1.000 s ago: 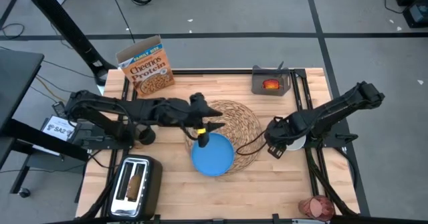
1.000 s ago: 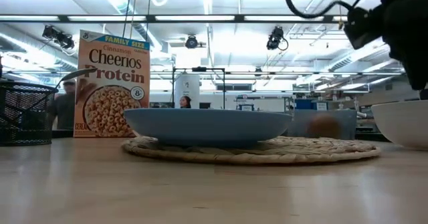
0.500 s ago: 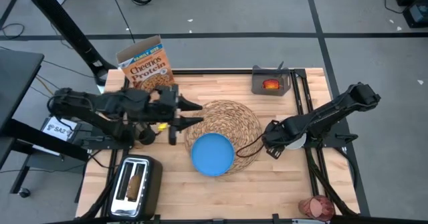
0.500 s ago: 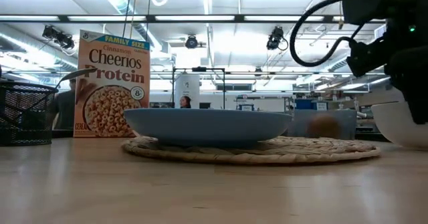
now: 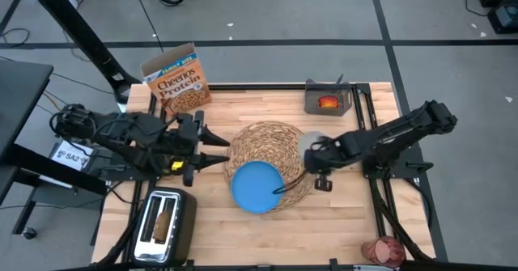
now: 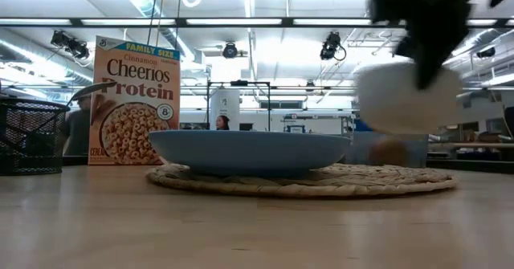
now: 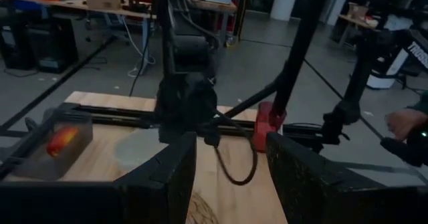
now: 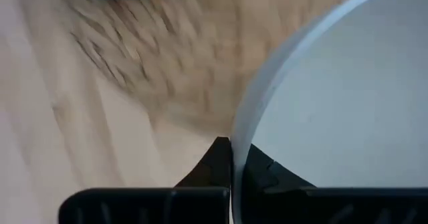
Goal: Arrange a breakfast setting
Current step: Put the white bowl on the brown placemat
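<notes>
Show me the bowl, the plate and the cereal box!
bowl (image 6: 405, 100): low view, its white side, lifted off the table.
plate (image 5: 256, 185): high view, middle of the blue plate.
cereal box (image 5: 181, 88): high view, its orange front.

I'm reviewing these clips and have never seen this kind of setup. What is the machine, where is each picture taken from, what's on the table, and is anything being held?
Two dark robot arms work at a wooden table. One picture looks straight down, one looks level across the tabletop, and one camera rides on each arm's wrist.

On the table lie a round straw placemat with a blue plate on its near edge, a Cheerios box at the back, a toaster holding a toast slice, and a dark holder with a red apple.

The right gripper is shut on the rim of a small white bowl, held up off the table beside the plate. The left gripper hangs open and empty at the placemat's left side.
</notes>
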